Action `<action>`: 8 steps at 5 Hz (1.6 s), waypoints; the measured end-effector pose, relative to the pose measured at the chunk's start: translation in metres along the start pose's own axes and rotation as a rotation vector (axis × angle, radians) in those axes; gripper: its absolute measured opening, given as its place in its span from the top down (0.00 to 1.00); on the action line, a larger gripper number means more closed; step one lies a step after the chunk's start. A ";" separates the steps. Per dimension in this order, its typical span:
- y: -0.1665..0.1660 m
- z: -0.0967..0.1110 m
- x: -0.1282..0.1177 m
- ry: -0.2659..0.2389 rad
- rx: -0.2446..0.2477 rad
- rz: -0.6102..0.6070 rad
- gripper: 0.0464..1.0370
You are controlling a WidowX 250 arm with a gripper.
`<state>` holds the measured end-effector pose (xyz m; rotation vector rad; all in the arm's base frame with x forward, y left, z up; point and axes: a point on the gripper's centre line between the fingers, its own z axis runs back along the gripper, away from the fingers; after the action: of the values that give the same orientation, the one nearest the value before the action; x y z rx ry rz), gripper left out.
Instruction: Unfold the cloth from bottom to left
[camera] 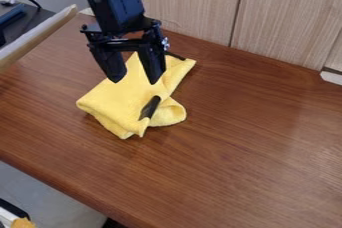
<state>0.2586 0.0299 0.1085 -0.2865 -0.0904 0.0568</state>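
The black gripper hangs over the upper part of the yellow cloth, its two fingers spread apart with nothing between them. Folded and rumpled, the cloth lies on the brown wooden table, left of the view's centre. A rounded fold sticks out at its lower right, and a corner points to the upper right. A dark patch shows on the cloth near that lower fold. Whether the fingertips touch the cloth, I cannot tell.
Light wood panels stand along the table's back edge. At the upper left, a pale board slants beside the table, with dark items beyond it. The table's front edge runs diagonally across the lower left.
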 end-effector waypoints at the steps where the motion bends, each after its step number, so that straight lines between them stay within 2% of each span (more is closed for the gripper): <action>1: 0.002 -0.007 -0.002 0.028 -0.005 0.006 0.04; 2: 0.004 -0.015 -0.004 0.059 -0.014 0.002 0.04; 3: 0.003 -0.026 -0.004 0.094 0.008 -0.013 0.04; 4: 0.007 -0.046 -0.004 0.131 0.092 -0.010 0.04; 5: 0.015 -0.058 -0.002 0.144 0.124 0.010 0.04; 6: 0.020 -0.064 -0.001 0.136 0.164 0.025 0.09; 7: 0.023 -0.074 -0.001 0.147 0.212 0.028 0.37; 8: 0.024 -0.077 -0.002 0.151 0.212 0.035 0.68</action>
<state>0.2633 0.0315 0.0284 -0.0797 0.0702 0.0790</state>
